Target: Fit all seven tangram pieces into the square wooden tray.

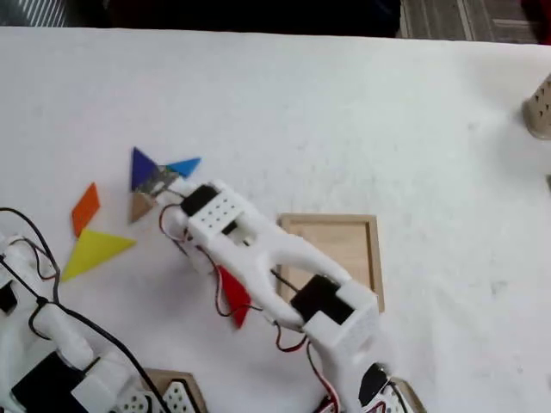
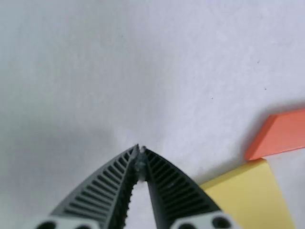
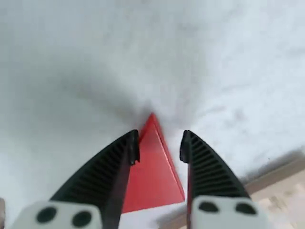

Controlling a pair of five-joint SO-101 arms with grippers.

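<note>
Just outside the wooden tray [image 1: 327, 220], on the side facing the other loose pieces, the red triangle [image 3: 152, 176] lies flat on the counter [image 1: 344, 112], close to the tray's rim but not in it. The right pincer [image 3: 159, 139] hangs over it with its jaws apart, one on each side of the triangle's sharp tip, neither visibly pressing on it.

The step in hand looks like the grasp of this piece. The piece is thin and flat, so the jaws should probably come down until they bracket its edges rather than ride over its top. Closing at the tapering tip would likely squeeze it out, so a hold nearer the wider body seems safer. Once lifted, it needs to clear the rim and settle flat into a corner of the tray.

The left pincer [image 2: 139, 155] is pressed together on nothing. It sits beside the yellow triangle [image 2: 248, 195] and the orange piece [image 2: 281, 133], both well apart from the tray.
</note>
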